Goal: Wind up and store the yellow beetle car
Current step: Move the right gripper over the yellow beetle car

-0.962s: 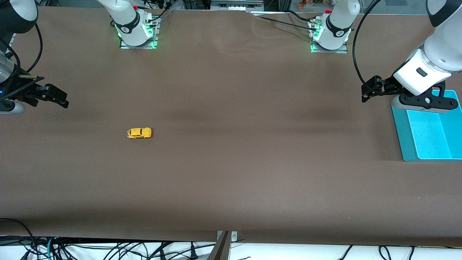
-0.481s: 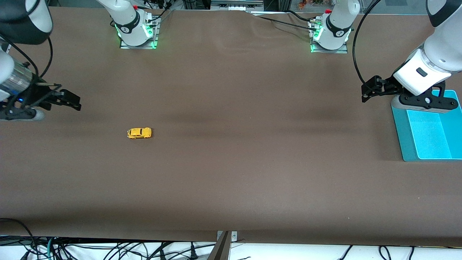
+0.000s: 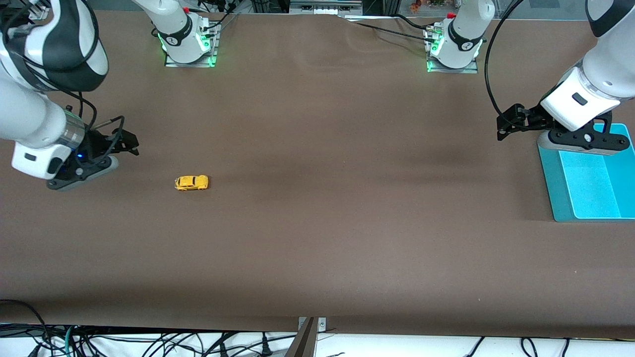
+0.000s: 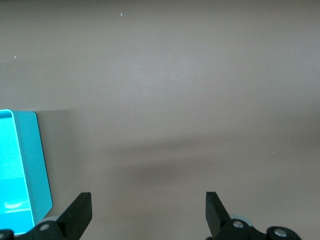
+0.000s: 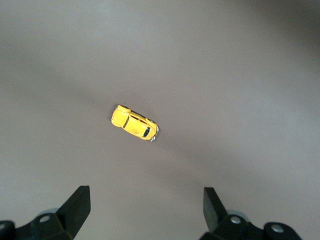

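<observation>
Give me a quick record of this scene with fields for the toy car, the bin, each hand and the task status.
toy car: yellow car on its wheels on the brown table, toward the right arm's end
bin: teal bin at the left arm's end, nothing visible in it
right hand: right hand open, above the table near the car, not touching it
left hand: left hand open, waiting beside the bin
task status: car not yet picked up, not stored
</observation>
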